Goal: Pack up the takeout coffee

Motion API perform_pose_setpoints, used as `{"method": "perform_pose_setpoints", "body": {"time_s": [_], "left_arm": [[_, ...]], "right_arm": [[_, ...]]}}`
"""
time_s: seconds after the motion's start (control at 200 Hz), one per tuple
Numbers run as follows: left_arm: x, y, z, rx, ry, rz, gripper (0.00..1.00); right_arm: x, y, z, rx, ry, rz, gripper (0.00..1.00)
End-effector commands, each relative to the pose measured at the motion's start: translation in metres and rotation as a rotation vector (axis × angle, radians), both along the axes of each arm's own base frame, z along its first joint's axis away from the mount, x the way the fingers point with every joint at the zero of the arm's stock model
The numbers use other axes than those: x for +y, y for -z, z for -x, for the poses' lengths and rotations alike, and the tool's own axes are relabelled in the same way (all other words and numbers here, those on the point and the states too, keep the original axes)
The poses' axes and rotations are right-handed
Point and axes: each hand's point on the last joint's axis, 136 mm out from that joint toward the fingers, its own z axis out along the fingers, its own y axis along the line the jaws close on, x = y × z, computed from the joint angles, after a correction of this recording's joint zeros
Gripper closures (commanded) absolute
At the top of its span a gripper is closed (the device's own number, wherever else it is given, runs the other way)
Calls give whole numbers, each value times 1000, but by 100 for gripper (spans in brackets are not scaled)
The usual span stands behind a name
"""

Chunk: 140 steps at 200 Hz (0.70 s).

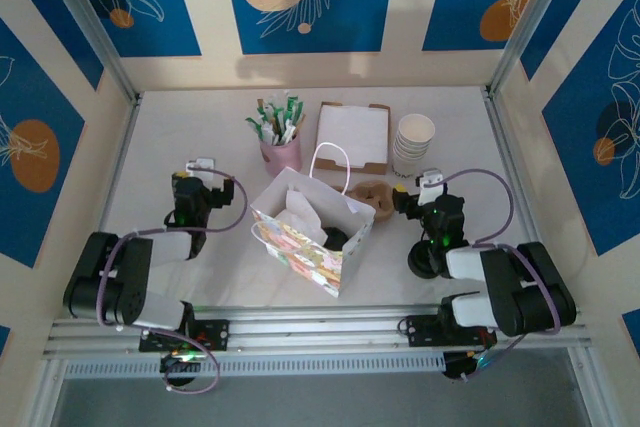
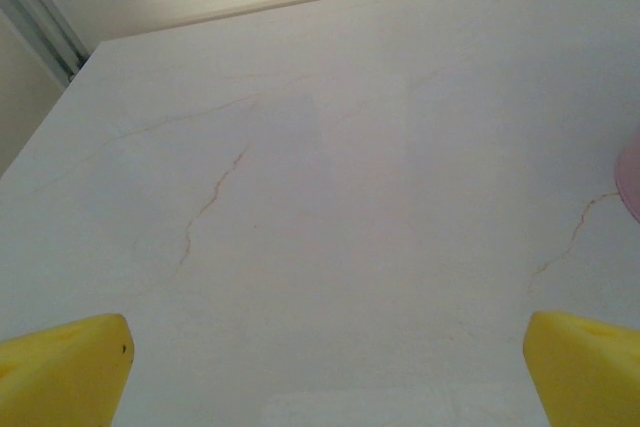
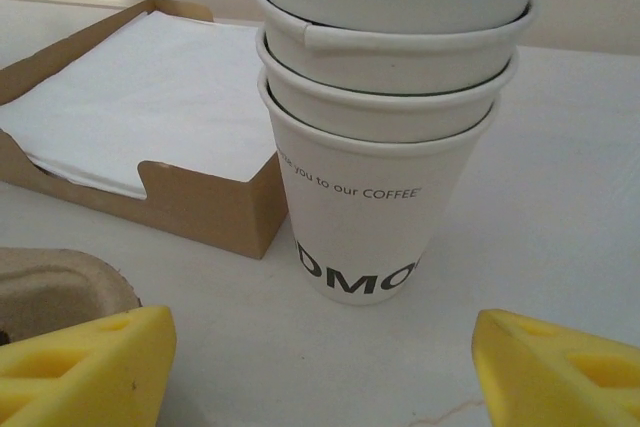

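Observation:
A floral paper bag (image 1: pixel 305 237) stands open in the middle of the table. Inside it, beside white tissue, I see a dark round top (image 1: pixel 337 238) that looks like the black lid of the takeout coffee; the cup below is hidden. My left gripper (image 1: pixel 201 169) is left of the bag, open over bare table, and its yellow fingertips (image 2: pixel 65 372) are spread wide around nothing. My right gripper (image 1: pixel 427 184) is right of the bag, open (image 3: pixel 320 372), and faces the stack of lidless white cups (image 3: pixel 390 147) without touching it.
A brown pulp carrier (image 1: pixel 376 198) lies just right of the bag, its edge (image 3: pixel 50 287) near my right fingers. A cardboard box of white napkins (image 1: pixel 352 135) and a pink cup of sachets (image 1: pixel 281 150) stand at the back. The pink cup's edge (image 2: pixel 632 179) shows in the left wrist view.

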Motion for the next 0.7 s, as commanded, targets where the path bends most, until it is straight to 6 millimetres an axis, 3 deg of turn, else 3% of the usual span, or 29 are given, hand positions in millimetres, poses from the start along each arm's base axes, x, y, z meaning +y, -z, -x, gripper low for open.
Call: {"method": "perform_pose_setpoints", "body": {"time_s": [0.0, 0.265, 0.695], "left_arm": [[-2, -3, -6, -42, 24, 7, 0], [-3, 10, -7, -35, 34, 14, 0], [7, 6, -6, -77, -50, -12, 0]], "right_arm": [[4, -22, -14, -104, -14, 17, 21], [8, -17, -16, -101, -33, 28, 21], [2, -10, -20, -80, -24, -4, 20]]}}
